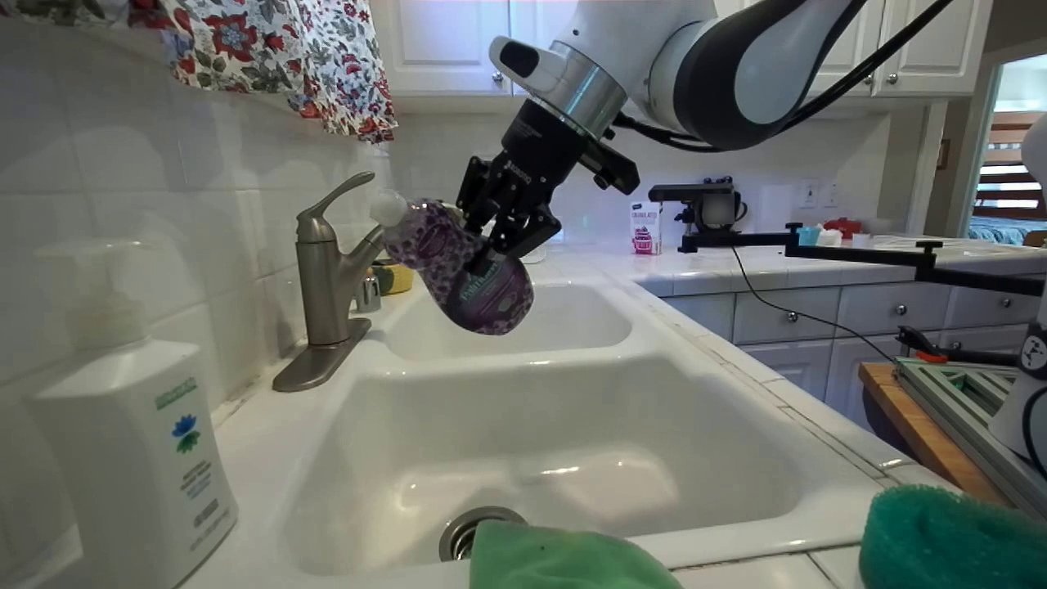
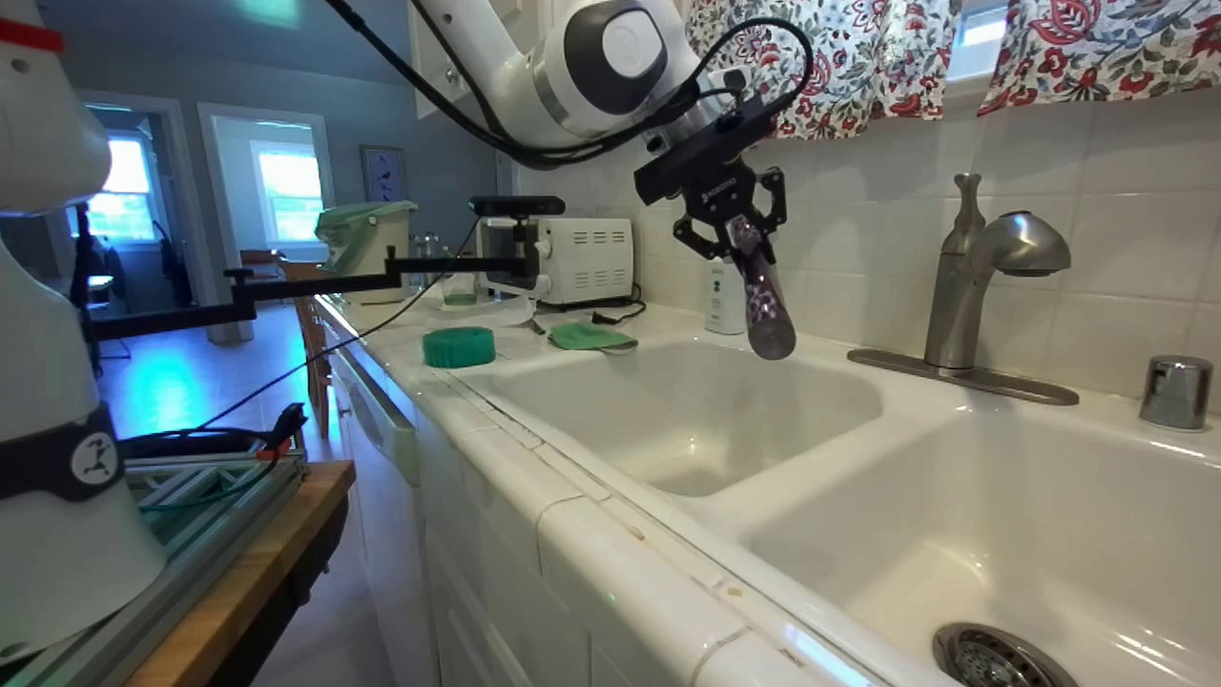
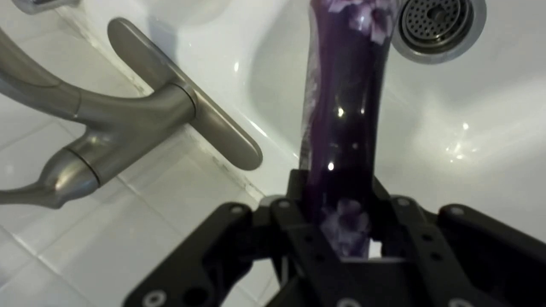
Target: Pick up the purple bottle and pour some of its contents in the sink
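The purple bottle (image 1: 433, 245) is held in the air above the sink (image 1: 556, 364), tilted, with its white cap (image 1: 388, 207) up toward the wall and its base lower. My gripper (image 1: 484, 245) is shut on the bottle's middle. In an exterior view the bottle (image 2: 768, 315) hangs below the gripper (image 2: 749, 234) and its cap is hidden. In the wrist view the bottle (image 3: 347, 102) stands between the fingers (image 3: 337, 192), its cap out of sight. The sink's drain (image 3: 435, 21) shows beside it. No liquid is seen flowing out.
A grey metal faucet (image 1: 323, 286) stands by the wall near the bottle's cap end. A white pump bottle (image 1: 139, 458) stands at the sink's back edge. A green cloth (image 1: 564, 560) and a teal scrubber (image 1: 949, 536) lie on the counter. A camera arm (image 1: 859, 245) crosses the side.
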Robot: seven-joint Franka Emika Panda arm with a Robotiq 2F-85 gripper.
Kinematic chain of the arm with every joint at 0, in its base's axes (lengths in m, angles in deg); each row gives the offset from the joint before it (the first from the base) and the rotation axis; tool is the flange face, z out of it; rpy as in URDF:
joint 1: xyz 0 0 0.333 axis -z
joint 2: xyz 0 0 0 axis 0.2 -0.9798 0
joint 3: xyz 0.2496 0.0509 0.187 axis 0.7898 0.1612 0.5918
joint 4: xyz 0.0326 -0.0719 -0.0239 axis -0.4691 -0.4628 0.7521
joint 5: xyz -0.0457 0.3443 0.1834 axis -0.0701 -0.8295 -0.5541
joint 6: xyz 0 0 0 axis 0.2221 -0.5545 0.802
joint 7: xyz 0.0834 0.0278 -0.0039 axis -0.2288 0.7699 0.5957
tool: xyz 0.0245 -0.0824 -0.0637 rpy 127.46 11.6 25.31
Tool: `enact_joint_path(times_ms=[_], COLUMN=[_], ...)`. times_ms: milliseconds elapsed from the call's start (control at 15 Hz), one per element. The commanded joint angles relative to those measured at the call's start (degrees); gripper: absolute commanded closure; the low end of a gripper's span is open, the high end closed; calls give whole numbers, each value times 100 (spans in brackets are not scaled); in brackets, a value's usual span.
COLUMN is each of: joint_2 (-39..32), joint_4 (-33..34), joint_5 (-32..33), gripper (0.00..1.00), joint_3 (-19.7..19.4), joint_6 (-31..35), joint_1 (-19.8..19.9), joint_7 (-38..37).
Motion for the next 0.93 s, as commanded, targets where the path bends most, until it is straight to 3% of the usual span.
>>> enact_joint_path(times_ms=[0,200,467,600,867], joint_2=[-482,-1013,-1675,-1941,-2847], joint_4=[273,567,1088,1270,1520], joint_5=[-359,-432,-14,172,774], gripper=[90,90,90,90,90], joint_3=[329,1039,2193,2822,4491], joint_6=[807,1406,1643,1582,1420], joint_1=[175,639,1650,2299,3839], joint_7=[392,536,548,639,848])
